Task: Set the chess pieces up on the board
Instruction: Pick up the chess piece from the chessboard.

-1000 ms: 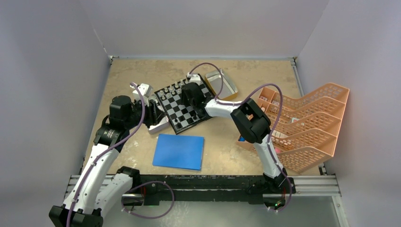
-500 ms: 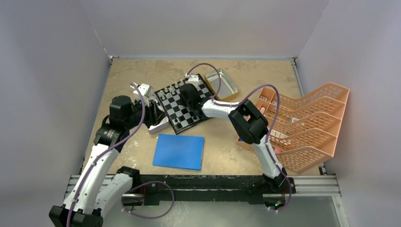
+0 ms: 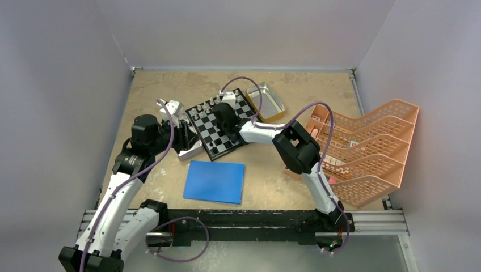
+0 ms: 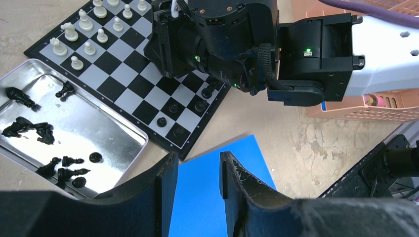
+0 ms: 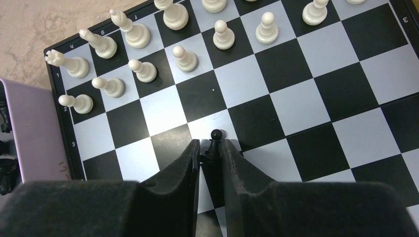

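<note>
Tan table point(image 3: 170, 85) between grey walls carries the board point(image 3: 204, 127), set askew near the middle. Low over it hangs the right gripper point(image 5: 210, 150), its jaws nearly together and pinching a black pawn point(image 5: 214, 139) above a central square. White pieces point(image 5: 143, 69) fill two rows along one edge, and a few black pawns point(image 4: 174, 107) stand near the opposite edge. More black pieces point(image 4: 24, 127) lie in a tray point(image 4: 99, 123) touching the board. Over the tray hovers the left gripper point(image 4: 196, 170), partly open and empty.
</note>
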`<state>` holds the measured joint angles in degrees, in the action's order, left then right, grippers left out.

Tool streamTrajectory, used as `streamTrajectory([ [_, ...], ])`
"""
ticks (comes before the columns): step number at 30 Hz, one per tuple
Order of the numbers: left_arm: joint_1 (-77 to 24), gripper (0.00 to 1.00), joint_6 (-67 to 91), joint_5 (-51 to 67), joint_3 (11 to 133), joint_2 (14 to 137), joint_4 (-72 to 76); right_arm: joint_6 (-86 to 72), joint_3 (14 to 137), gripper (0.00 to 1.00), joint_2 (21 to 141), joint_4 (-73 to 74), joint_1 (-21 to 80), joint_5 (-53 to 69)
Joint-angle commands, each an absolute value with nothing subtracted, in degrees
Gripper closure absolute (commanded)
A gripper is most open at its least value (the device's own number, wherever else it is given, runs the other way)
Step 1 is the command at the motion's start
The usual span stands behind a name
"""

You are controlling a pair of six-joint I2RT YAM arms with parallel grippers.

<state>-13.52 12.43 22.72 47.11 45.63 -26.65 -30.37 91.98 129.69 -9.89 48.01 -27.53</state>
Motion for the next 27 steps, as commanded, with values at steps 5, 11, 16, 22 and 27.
streamTrajectory([
  [5, -13.54, 0.64, 14.14, 23.42, 47.07, 46.14, -24.35, -26.60, 86.73, 0.85, 126.25, -10.78, 48.25, -26.57],
  [11, -13.54, 0.66, 17.41, 25.97, 47.63, 48.86, -24.27, -21.25, 80.10, 0.88, 120.59, -17.65, 48.25, -25.36],
  [16, -13.49, 0.67, 21.50, 28.13, 48.45, 53.72, -23.03, -15.37, 73.03, 0.90, 114.93, -25.96, 47.55, -24.54],
  [22, -13.23, 0.68, 25.95, 31.39, 53.83, 62.48, -21.82, -7.15, 63.76, 0.91, 108.62, -36.32, 46.96, -23.80],
  [27, -12.68, 0.71, 28.55, 33.91, 60.40, 69.86, -21.15, -1.78, 58.62, 0.92, 100.68, -41.12, 47.10, -21.09],
])
